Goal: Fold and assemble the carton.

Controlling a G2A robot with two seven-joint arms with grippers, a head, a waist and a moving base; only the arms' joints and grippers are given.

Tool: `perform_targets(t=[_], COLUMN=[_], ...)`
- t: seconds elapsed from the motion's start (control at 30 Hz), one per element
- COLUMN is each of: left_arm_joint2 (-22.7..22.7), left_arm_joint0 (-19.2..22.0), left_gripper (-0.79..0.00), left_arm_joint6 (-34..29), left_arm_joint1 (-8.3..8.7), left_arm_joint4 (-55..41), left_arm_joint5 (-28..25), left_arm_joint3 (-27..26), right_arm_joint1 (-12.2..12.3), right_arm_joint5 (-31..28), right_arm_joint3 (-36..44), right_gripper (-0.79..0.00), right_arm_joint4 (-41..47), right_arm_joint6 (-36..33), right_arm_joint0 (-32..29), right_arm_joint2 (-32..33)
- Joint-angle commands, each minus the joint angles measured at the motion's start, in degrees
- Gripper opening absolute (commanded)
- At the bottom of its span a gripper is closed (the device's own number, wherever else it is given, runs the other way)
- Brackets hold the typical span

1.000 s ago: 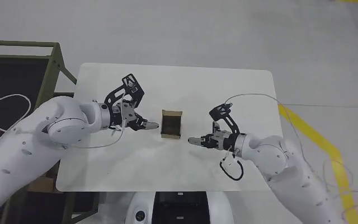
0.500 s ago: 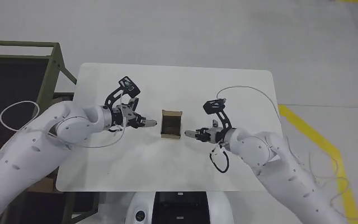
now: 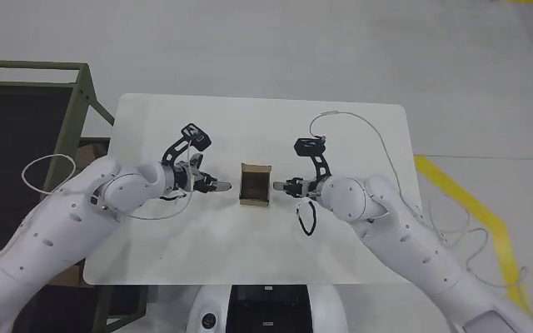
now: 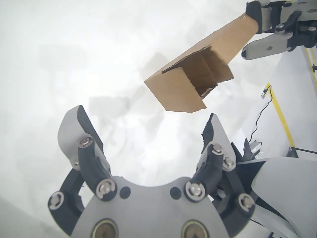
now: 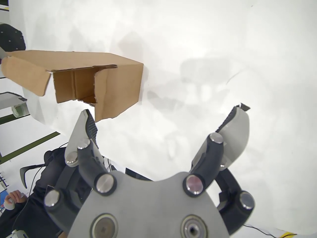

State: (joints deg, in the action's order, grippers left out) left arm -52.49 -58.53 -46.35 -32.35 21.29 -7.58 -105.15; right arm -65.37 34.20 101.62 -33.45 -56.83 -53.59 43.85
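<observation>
A small brown carton (image 3: 255, 185) stands on the white table (image 3: 350, 241), its top open and flaps sticking out at two opposite ends. My left gripper (image 3: 220, 184) is open just left of the carton, with a small gap to its wall (image 4: 173, 95). From the other side, my right gripper (image 3: 283, 185) is open at the carton's right side. One of its fingers (image 5: 87, 122) lies close to the lower corner of the carton (image 5: 118, 87). In the left wrist view the right gripper (image 4: 250, 33) sits at the far end of one flap; whether it touches is unclear.
A green metal frame (image 3: 77, 91) stands off the table's left edge. A thin cable (image 3: 366, 126) trails over the right half of the table and a black cable loop (image 3: 305, 218) hangs under the right wrist. The table's right edge lies near a yellow floor line (image 3: 462, 208).
The right gripper has moved left and away from the table's front edge, up to the carton's right side. The left arm shifted slightly. The carton has stayed in place.
</observation>
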Motion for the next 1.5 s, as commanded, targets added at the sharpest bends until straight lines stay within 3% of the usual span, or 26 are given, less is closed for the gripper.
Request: perform_targets(t=[0.0, 0.37, 0.63, 1.47], left_arm_joint2=[0.86, 5.78, 7.82, 11.16], left_arm_joint0=[0.78, 5.51, 7.91, 11.43], left_gripper=[0.000, 0.000, 0.000, 0.000], left_arm_joint6=[-0.59, -2.95, -3.91, -8.37], left_arm_joint1=[-0.59, -4.38, -6.51, -11.23], left_arm_joint4=[0.35, 2.12, 2.38, 5.59], left_arm_joint5=[0.78, 4.61, 4.18, 5.79], left_arm_joint3=[0.22, 3.93, 5.85, 9.02], right_arm_joint1=[-0.21, -1.31, -2.68, -6.55], right_arm_joint5=[0.25, 1.88, 2.33, 3.68], right_arm_joint3=[-0.30, -2.13, -3.73, -7.73], right_gripper=[0.000, 0.000, 0.000, 0.000], right_arm_joint4=[-0.12, -3.18, -4.21, -7.73], right_arm_joint6=[-0.17, -3.67, -4.83, -7.83], right_arm_joint0=[0.37, 2.64, 4.82, 8.85], right_arm_joint2=[-0.28, -2.62, -5.03, -9.86])
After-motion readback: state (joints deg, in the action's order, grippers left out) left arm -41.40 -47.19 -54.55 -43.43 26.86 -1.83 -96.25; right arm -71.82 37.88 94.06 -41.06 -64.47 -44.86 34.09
